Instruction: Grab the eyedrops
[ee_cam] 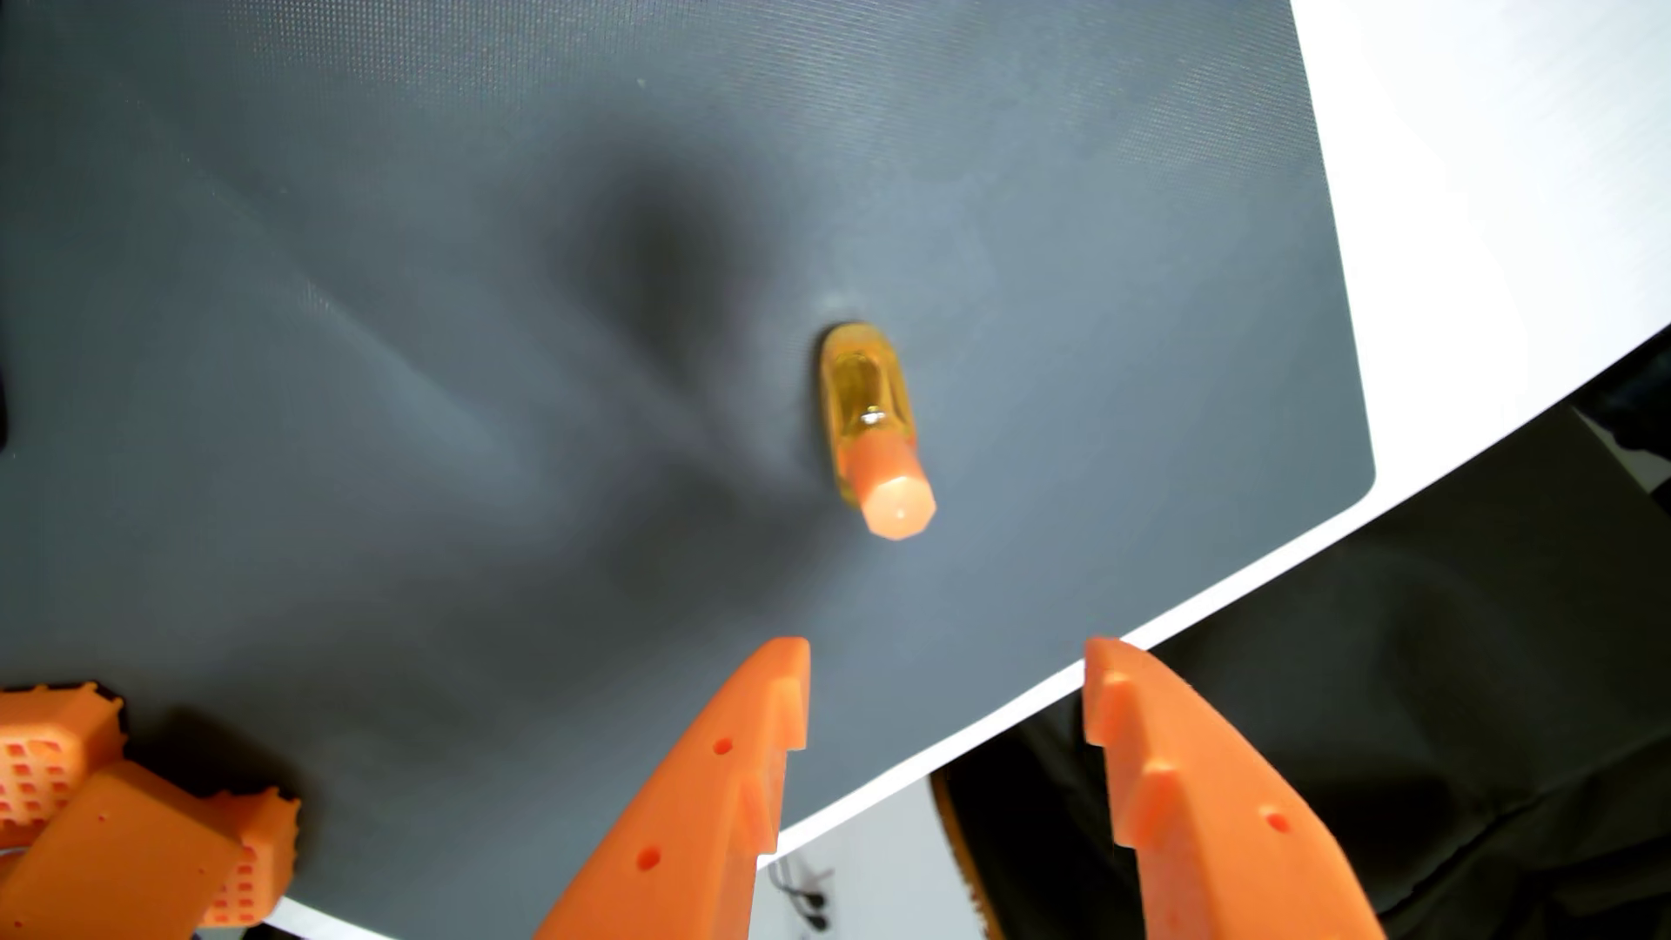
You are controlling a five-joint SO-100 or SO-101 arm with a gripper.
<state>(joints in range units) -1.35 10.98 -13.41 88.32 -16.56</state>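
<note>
In the wrist view the eyedrops (870,425) are a small amber bottle with a pale orange cap, standing on a dark grey mat (452,361) right of centre, its cap toward the camera. My gripper (945,655) enters from the bottom edge with two orange fingers spread apart. It is open, with nothing between the fingers. The bottle stands above the fingertips in the picture, apart from them and slightly left of the gap.
The mat lies on a white table (1492,181) whose edge runs diagonally past the fingertips. Beyond that edge is a dark drop (1401,678). An orange part of the arm's base (118,813) sits at the bottom left corner.
</note>
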